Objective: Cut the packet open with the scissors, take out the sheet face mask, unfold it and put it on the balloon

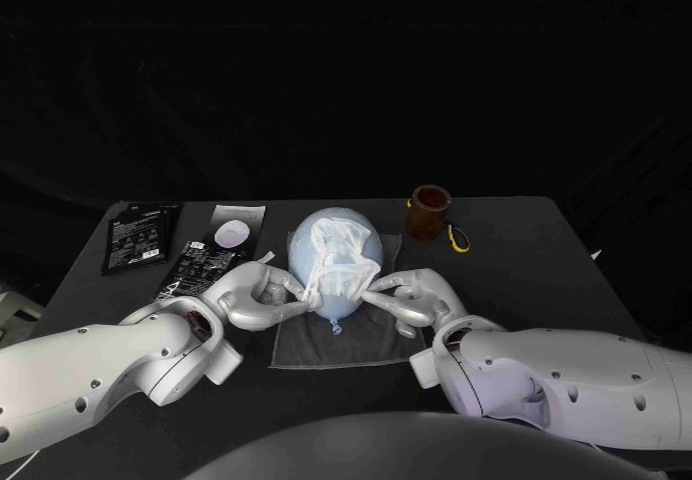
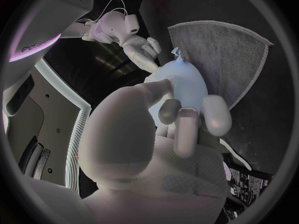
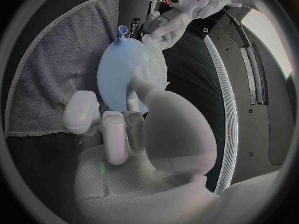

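A light blue balloon (image 1: 329, 285) lies on a grey cloth (image 1: 339, 345) at the table's middle, knot toward me. The white sheet face mask (image 1: 340, 245) is draped over its top, partly crumpled. My left hand (image 1: 260, 296) is at the balloon's left side and pinches the mask's lower edge. On the opposite side my right hand (image 1: 413, 296) pinches the mask's edge. The right wrist view shows the mask (image 3: 156, 69) on the balloon (image 3: 118, 84), with my right hand (image 3: 131, 129) against it. The left wrist view shows my left hand (image 2: 168, 129) at the balloon (image 2: 181, 82).
Two black packets (image 1: 142, 235) (image 1: 195, 265) and a white packet (image 1: 235, 228) lie at the left. An amber jar (image 1: 427, 212) stands behind the balloon to the right, with yellow-handled scissors (image 1: 459, 238) beside it.
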Tool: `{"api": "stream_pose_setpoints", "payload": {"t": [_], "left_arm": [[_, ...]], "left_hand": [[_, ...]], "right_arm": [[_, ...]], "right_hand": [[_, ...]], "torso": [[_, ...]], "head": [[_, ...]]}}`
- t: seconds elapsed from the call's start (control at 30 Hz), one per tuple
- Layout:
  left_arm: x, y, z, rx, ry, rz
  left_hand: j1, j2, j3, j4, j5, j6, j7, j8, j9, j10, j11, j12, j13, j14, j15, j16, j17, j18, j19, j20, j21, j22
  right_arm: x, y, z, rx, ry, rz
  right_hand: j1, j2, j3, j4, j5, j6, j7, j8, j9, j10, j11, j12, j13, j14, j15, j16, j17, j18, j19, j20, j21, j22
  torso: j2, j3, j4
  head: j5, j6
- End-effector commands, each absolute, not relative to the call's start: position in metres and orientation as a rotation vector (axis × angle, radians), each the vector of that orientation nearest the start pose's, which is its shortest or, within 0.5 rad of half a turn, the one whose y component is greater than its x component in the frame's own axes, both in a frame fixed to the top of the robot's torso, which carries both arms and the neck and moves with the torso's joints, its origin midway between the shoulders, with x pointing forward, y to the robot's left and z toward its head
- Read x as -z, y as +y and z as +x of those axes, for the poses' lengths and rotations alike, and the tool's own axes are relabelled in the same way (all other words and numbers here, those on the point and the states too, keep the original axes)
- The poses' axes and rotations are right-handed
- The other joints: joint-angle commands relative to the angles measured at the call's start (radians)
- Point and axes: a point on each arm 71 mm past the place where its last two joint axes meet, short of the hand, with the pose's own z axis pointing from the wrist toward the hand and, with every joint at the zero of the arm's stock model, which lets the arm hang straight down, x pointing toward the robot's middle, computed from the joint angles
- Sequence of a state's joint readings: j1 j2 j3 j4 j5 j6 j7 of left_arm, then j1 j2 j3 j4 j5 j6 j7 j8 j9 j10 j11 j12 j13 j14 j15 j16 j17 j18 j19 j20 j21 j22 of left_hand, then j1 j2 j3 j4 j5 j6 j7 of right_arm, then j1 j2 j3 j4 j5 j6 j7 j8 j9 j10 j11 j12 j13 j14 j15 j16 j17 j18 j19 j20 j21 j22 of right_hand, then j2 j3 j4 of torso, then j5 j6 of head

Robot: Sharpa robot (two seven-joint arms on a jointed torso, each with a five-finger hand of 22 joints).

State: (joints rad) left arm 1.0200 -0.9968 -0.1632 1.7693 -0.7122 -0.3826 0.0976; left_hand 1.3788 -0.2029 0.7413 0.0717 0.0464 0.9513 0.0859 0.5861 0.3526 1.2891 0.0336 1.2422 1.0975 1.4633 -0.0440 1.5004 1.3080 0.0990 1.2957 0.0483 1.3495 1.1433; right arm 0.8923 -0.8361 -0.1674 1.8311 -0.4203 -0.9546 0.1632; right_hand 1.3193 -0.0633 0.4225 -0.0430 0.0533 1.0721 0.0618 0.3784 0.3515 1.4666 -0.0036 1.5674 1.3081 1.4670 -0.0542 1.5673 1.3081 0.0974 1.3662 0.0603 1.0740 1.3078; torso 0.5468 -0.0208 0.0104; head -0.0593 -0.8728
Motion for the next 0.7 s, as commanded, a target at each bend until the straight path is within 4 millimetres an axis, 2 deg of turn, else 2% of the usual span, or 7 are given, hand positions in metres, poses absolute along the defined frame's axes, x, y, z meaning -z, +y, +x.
{"api": "stream_pose_setpoints", "payload": {"t": [0.03,0.33,0.47,0.57,0.6,0.63,0.7], "left_arm": [[0.279,0.203,0.373,1.162,1.975,-0.598],[0.279,0.204,0.373,1.163,1.972,-0.618],[0.28,0.206,0.374,1.165,1.971,-0.649],[0.28,0.207,0.375,1.17,1.971,-0.685],[0.281,0.207,0.375,1.171,1.97,-0.694],[0.281,0.207,0.375,1.173,1.97,-0.706],[0.281,0.208,0.376,1.177,1.968,-0.724]], "left_hand": [[0.0,0.01,0.003,0.0,0.003,0.001,0.006,0.001,0.092,0.031,-0.022,0.005,0.001,0.068,-0.007,0.007,0.115,-0.006,0.007,0.001,0.007,0.001],[-0.003,0.01,0.004,-0.001,0.003,0.001,0.006,0.001,0.093,0.032,-0.022,0.006,0.002,0.068,-0.007,0.007,0.115,-0.005,0.006,0.001,0.006,0.0],[-0.005,0.009,0.006,-0.002,0.003,0.001,0.006,0.001,0.093,0.031,-0.022,0.004,0.001,0.068,-0.007,0.007,0.115,-0.005,0.006,0.001,0.007,0.001],[-0.005,0.009,0.006,-0.002,0.003,0.001,0.006,0.001,0.093,0.031,-0.022,0.004,0.001,0.068,-0.007,0.007,0.115,-0.005,0.006,0.001,0.007,0.001],[-0.005,0.009,0.006,-0.002,0.003,0.001,0.006,0.001,0.093,0.031,-0.022,0.004,0.001,0.068,-0.007,0.007,0.115,-0.005,0.006,0.001,0.007,0.001],[-0.005,0.009,0.006,-0.002,0.003,0.001,0.006,0.001,0.093,0.031,-0.022,0.004,0.001,0.068,-0.007,0.007,0.115,-0.005,0.006,0.001,0.007,0.001],[-0.006,0.008,0.007,-0.004,0.003,0.0,0.007,0.002,0.094,0.029,-0.022,0.003,-0.002,0.068,-0.007,0.006,0.114,-0.005,0.005,0.001,0.006,-0.001]], "right_arm": [[0.305,-0.154,0.337,-1.01,1.657,1.06],[0.302,-0.156,0.337,-1.035,1.626,1.039],[0.302,-0.161,0.337,-1.023,1.629,1.049],[0.302,-0.167,0.336,-1.006,1.637,1.056],[0.302,-0.169,0.336,-1.002,1.64,1.055],[0.302,-0.171,0.336,-0.999,1.644,1.052],[0.302,-0.174,0.336,-0.995,1.649,1.04]], "right_hand": [[0.018,0.005,0.014,-0.016,-0.005,0.008,0.007,0.005,0.006,0.104,-0.001,0.003,0.263,0.104,-0.007,0.003,0.263,0.0,0.002,-0.01,0.007,0.134],[0.007,0.009,0.051,-0.042,-0.005,0.012,0.014,0.015,0.015,0.104,0.005,0.003,0.263,0.104,0.0,0.003,0.263,-0.002,0.003,-0.008,0.014,0.136],[-0.011,-0.001,0.059,-0.05,-0.005,0.009,0.013,0.018,0.018,0.104,0.005,0.003,0.263,0.104,0.0,0.003,0.263,-0.003,0.003,-0.007,0.017,0.136],[-0.035,-0.018,0.05,-0.051,-0.004,-0.003,0.012,0.011,0.016,0.104,0.005,0.003,0.263,0.104,0.0,0.003,0.263,-0.002,0.001,-0.006,0.013,0.135],[-0.065,-0.035,0.032,-0.042,-0.004,-0.022,0.02,-0.003,0.011,0.104,0.011,0.003,0.263,0.104,0.003,0.003,0.263,-0.001,-0.002,-0.004,0.007,0.133],[-0.077,-0.041,0.026,-0.038,-0.003,-0.032,0.025,-0.01,0.007,0.104,0.014,0.003,0.263,0.104,0.006,0.003,0.263,-0.001,-0.004,-0.003,0.005,0.132],[-0.128,-0.074,-0.01,-0.019,0.002,-0.093,0.054,-0.049,-0.009,0.104,0.039,0.003,0.263,0.104,0.025,0.003,0.263,-0.002,-0.009,0.008,-0.005,0.129]], "torso": [[-0.001,0.0,0.0001],[0.0,0.0004,0.0002],[0.0,-0.0001,-0.0003],[0.0,-0.0006,-0.0011],[0.0,-0.0007,-0.0011],[0.0,-0.0002,-0.0009],[-0.001,0.0002,-0.0002]], "head": [[-0.003,0.0],[-0.002,0.0],[0.0,0.0],[0.001,0.0],[0.002,0.0],[0.003,0.0],[0.002,0.0]]}}
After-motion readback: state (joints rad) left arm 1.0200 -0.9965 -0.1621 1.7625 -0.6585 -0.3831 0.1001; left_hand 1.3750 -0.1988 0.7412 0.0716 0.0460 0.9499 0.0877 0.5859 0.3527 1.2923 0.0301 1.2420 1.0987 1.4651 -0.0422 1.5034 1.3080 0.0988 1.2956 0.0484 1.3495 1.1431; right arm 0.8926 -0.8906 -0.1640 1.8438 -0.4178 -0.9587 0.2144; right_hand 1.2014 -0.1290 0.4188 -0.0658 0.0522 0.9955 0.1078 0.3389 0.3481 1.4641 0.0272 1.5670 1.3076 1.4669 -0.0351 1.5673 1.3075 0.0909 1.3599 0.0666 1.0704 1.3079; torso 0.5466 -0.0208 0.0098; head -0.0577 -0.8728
